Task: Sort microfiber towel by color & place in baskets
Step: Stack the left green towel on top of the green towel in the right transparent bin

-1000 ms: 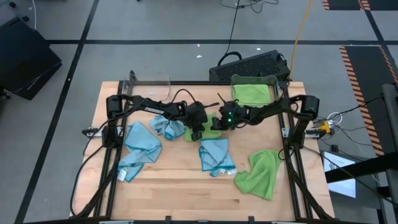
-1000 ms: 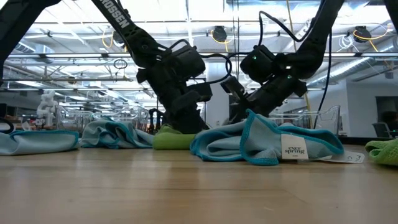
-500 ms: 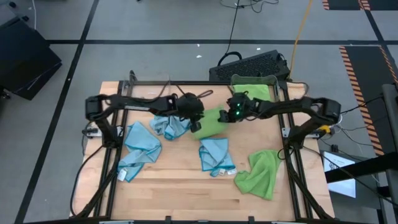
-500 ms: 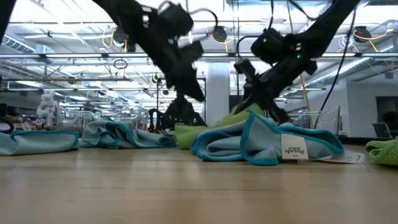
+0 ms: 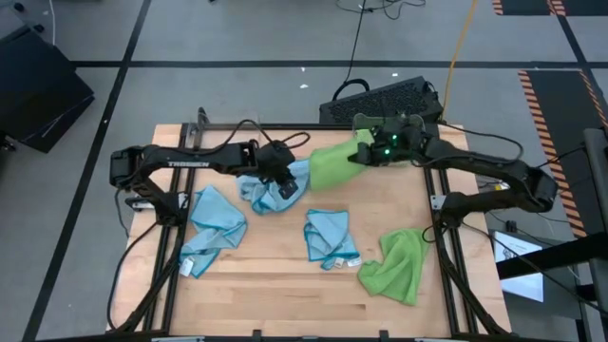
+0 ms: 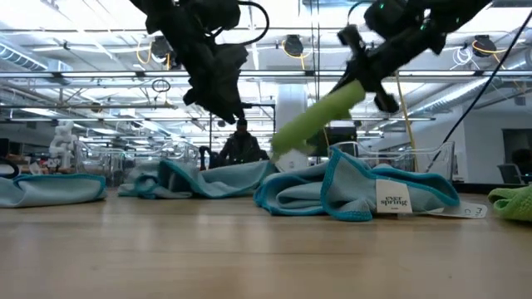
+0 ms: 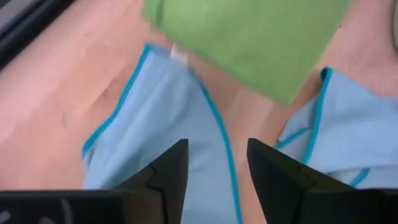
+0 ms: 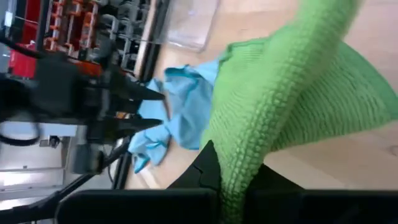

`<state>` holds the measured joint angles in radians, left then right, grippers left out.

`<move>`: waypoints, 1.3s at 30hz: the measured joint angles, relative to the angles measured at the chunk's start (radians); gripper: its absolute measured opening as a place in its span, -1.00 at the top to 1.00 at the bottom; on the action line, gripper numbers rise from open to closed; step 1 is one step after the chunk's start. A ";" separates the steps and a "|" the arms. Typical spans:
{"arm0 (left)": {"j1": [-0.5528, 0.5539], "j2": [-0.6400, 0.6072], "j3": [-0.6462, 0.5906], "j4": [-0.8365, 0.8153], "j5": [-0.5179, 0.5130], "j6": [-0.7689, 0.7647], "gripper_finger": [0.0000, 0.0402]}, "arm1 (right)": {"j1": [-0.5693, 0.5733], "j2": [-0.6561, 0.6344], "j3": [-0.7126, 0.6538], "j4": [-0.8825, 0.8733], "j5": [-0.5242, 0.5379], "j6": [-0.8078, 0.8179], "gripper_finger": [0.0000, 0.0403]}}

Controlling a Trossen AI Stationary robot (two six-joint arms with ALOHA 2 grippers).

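My right gripper (image 5: pixel 369 152) is shut on a green towel (image 5: pixel 328 166), raised over the table's far middle, beside a clear basket (image 5: pixel 416 123) with green cloth in it. My left gripper (image 5: pixel 285 182) stands open, nothing between its fingers, above a crumpled blue towel (image 5: pixel 258 190) that lies on the table. In the left wrist view the green towel (image 7: pixel 249 37) hangs ahead of the open fingers (image 7: pixel 165 177), over the blue towel (image 7: pixel 155 124). A second clear basket (image 5: pixel 233 123) stands at the far left. My right gripper pinches a bunched end of the green towel (image 8: pixel 233 168) between its two fingers. The fingers slant downward from the table's far right. The towel trails from them in a thick slanted fold (image 6: pixel 320 116) toward the table's middle, its lower end (image 6: pixel 278 149) off the tabletop.
Two more blue towels lie on the table, one at the left (image 5: pixel 217 217) and one in the middle (image 5: pixel 330 237). Another green towel (image 5: pixel 399 264) lies near the right front. The metal frame rails (image 5: pixel 446 237) run along both sides.
Both grippers have risen from the table's middle. My left gripper has let go of the green towel and drawn back toward the left. My right gripper has carried the towel up off the table and toward the far right basket; the towel now hangs stretched out below it.
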<state>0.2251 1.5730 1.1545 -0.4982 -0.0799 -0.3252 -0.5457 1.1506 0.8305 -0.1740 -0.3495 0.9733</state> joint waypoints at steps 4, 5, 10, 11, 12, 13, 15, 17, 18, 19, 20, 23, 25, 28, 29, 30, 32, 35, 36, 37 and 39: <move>-0.012 -0.002 0.000 -0.004 0.000 0.003 0.16 | -0.029 -0.034 0.058 -0.074 -0.047 -0.017 1.00; -0.013 -0.002 0.000 -0.001 0.000 0.004 0.16 | -0.034 -0.035 0.067 -0.085 -0.050 -0.016 1.00; -0.010 -0.002 -0.001 0.003 -0.002 0.028 0.16 | -0.063 -0.032 0.117 -0.094 -0.100 -0.016 1.00; -0.010 -0.002 -0.006 0.005 -0.007 0.035 0.16 | -0.067 -0.032 0.130 -0.086 -0.100 -0.016 1.00; -0.008 -0.002 -0.016 0.009 -0.015 0.041 0.16 | -0.073 -0.032 0.141 -0.087 -0.101 -0.017 1.00; -0.006 -0.002 -0.032 0.020 -0.023 0.049 0.16 | -0.081 -0.033 0.152 -0.091 -0.103 -0.017 1.00; 0.001 -0.002 -0.086 0.083 -0.029 0.065 0.16 | -0.098 -0.032 0.169 -0.093 -0.115 -0.016 1.00; 0.016 0.011 -0.156 0.182 -0.033 0.070 0.16 | -0.113 -0.032 0.176 -0.092 -0.126 -0.012 1.00; 0.026 0.014 -0.194 0.228 -0.033 0.069 0.16 | -0.118 -0.033 0.176 -0.090 -0.126 -0.007 1.00; 0.038 0.019 -0.233 0.270 -0.034 0.069 0.16 | -0.121 -0.032 0.176 -0.094 -0.126 -0.001 1.00; 0.049 0.035 -0.267 0.325 -0.036 0.070 0.17 | -0.124 -0.032 0.176 -0.095 -0.126 0.005 1.00; 0.085 0.078 -0.346 0.392 -0.036 0.071 0.23 | -0.130 -0.032 0.176 -0.076 -0.131 0.025 1.00; 0.102 0.105 -0.359 0.383 -0.033 0.069 0.30 | -0.134 -0.033 0.176 -0.060 -0.130 0.033 1.00; 0.116 0.105 -0.357 0.324 -0.001 0.069 0.42 | -0.149 -0.038 0.176 -0.036 -0.124 0.035 1.00; 0.116 0.105 -0.352 0.317 0.013 0.069 0.45 | -0.163 -0.038 0.176 -0.036 -0.127 0.032 1.00; 0.115 0.097 -0.352 0.310 0.031 0.069 0.49 | -0.178 -0.038 0.176 -0.042 -0.131 0.026 1.00; 0.107 0.073 -0.348 0.304 0.076 0.067 0.55 | -0.217 -0.037 0.176 -0.046 -0.151 0.005 1.00; 0.093 0.028 -0.342 0.293 0.112 0.032 0.61 | -0.283 -0.037 0.191 -0.073 -0.190 -0.030 1.00; 0.088 0.011 -0.342 0.291 0.113 0.011 0.63 | -0.304 -0.036 0.204 -0.098 -0.201 -0.055 1.00; 0.084 -0.009 -0.341 0.282 0.114 -0.013 0.64 | -0.326 -0.035 0.222 -0.131 -0.205 -0.085 1.00; 0.075 -0.054 -0.341 0.183 0.098 -0.061 0.67 | -0.367 -0.030 0.262 -0.209 -0.221 -0.156 1.00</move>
<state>0.3001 1.5188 0.8133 -0.3148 0.0180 -0.3863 -0.9126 1.1205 1.0928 -0.3832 -0.5705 0.8170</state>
